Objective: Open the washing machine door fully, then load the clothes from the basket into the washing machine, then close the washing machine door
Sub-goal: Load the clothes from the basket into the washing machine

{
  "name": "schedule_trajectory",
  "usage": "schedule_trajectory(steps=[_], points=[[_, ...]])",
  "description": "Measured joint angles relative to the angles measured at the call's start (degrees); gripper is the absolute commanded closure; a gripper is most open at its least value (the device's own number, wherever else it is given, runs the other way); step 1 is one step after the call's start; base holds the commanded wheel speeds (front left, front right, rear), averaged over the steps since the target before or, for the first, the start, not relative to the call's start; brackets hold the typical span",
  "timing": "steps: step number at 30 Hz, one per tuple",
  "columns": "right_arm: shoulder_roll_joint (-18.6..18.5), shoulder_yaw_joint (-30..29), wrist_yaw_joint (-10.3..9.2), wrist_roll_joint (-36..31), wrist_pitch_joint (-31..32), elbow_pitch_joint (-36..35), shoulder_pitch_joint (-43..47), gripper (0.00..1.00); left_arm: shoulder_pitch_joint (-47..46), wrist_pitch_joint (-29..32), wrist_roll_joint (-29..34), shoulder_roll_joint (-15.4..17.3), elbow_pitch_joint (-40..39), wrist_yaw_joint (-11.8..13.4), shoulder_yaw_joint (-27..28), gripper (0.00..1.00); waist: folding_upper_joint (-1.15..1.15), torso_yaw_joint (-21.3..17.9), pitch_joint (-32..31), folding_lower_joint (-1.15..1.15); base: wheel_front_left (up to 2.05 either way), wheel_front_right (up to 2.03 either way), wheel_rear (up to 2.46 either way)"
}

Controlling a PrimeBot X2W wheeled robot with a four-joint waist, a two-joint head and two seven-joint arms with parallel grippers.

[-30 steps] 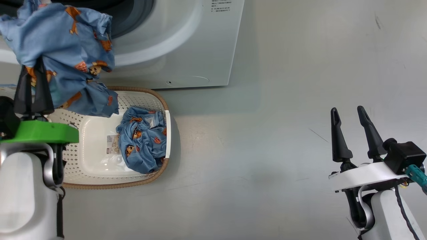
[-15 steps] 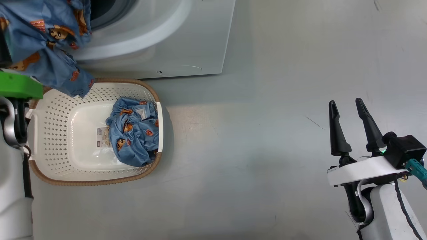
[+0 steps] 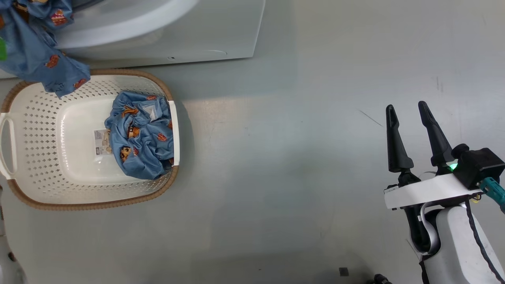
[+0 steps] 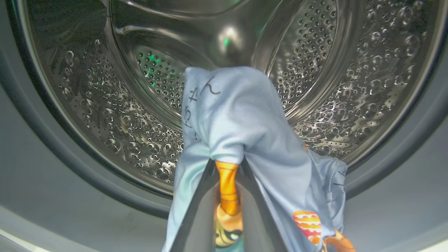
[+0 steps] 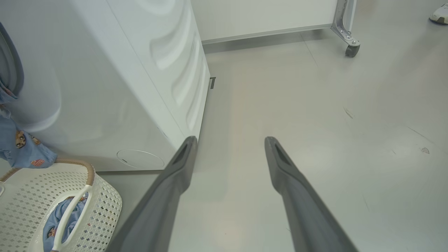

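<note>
The washing machine [image 3: 158, 35] is standing directly ahead of the left gripper [image 4: 228, 164], and the main risk is sitting at its mouth. The gripper seems to be hovering at the opening rather than deep inside. Letting go here is likely to drop cloth onto the grey seal [image 4: 70, 203] under the fingers instead of into the steel drum [image 4: 105, 105] beyond them, where it could get trapped at closing time. The basket [image 3: 90, 206] is resting on the floor [image 3: 276, 177] below and behind that gripper. A tail of the blue garment [image 4: 241, 119] is dangling over the basket's far rim, so a quick push forward may be dragging that tail across the machine's front or leaving it hanging outside. The garment is also hooding both fingers, so it may be clinging to them as they part. The left gripper is pinching it, with an orange strip of print squeezed between the fingers. The cloth is looking light blue, soft and crumpled, with orange and brown cartoon faces. A second garment [image 3: 140, 138] of the same print is lying bunched against the basket wall nearest the right gripper [image 3: 406, 105]. That gripper is waiting spread and empty over bare floor, well apart from everything.
</note>
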Motion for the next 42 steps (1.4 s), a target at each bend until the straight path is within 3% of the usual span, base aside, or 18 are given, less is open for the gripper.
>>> schedule_trajectory(steps=[23, 29, 34, 42], points=[[0.13, 1.7, 0.0, 0.51, 0.0, -0.47, -2.4, 0.0, -16.42, 13.08, -2.61, 2.43, 10.63, -0.02, -4.09, 1.0, 0.0, -1.39, 11.1, 0.0, 0.0, 0.0, 0.0], [0.16, 1.74, 0.0, 0.57, 0.0, -0.12, -3.03, 0.0, -19.91, 13.63, -2.6, 2.75, 12.99, -0.02, -5.75, 1.0, 0.0, -1.12, 12.18, 0.0, 0.0, 0.0, 0.0], [0.16, 2.08, 0.0, 0.6, 0.0, -0.07, -3.23, 0.0, -21.02, 10.91, -1.99, 2.75, 12.88, -0.02, -6.82, 1.0, 0.0, -1.08, 12.36, 0.0, 0.0, 0.0, 0.0], [0.22, 2.52, 0.0, 1.01, 0.0, 0.1, -3.26, 0.0, -25.06, -1.05, -0.64, 2.76, 8.98, -0.19, -9.51, 1.0, 0.0, -1.41, 12.89, 0.0, 0.0, 0.0, 0.0]])
